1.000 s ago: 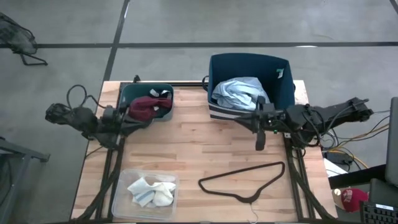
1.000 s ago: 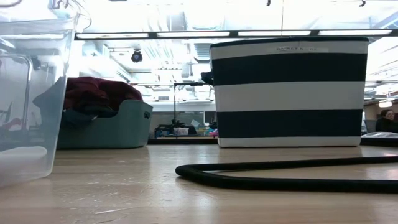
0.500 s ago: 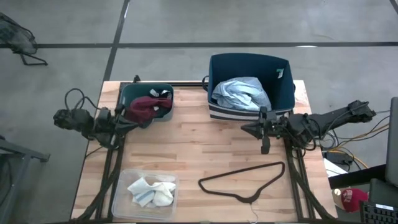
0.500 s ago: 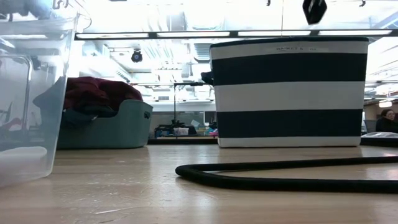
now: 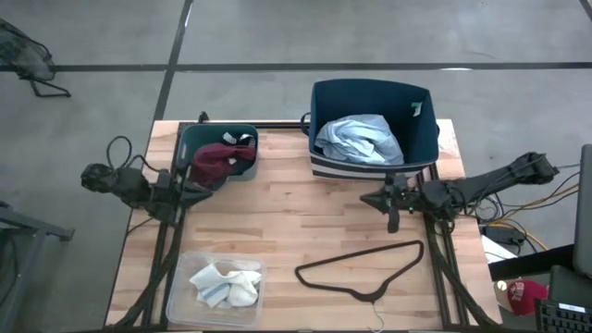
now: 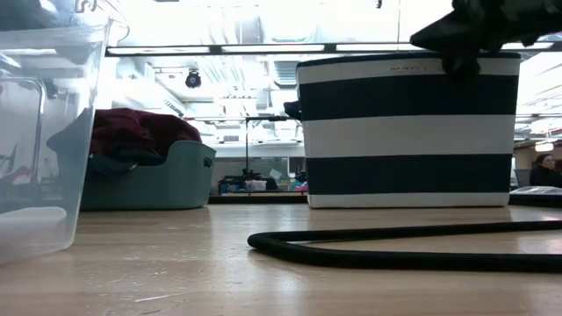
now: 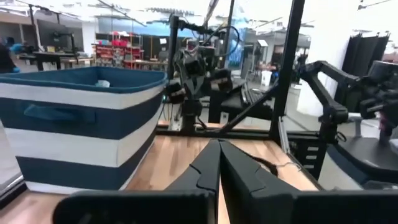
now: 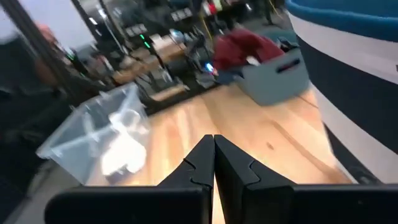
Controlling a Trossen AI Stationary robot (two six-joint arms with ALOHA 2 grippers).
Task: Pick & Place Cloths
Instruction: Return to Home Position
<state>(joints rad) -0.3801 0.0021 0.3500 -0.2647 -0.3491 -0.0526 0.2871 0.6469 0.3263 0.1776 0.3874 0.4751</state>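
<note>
Near striped bin (image 5: 333,167), closed right end effector (image 5: 368,198), hanger (image 6: 351,254)

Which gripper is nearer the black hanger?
Right. The right gripper hovers well above the hanger, in front of the striped bin; the left gripper is far off, beside the green bin.

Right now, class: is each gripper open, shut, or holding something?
Left gripper: shut, holding nothing.
Right gripper: shut, holding nothing.
</note>
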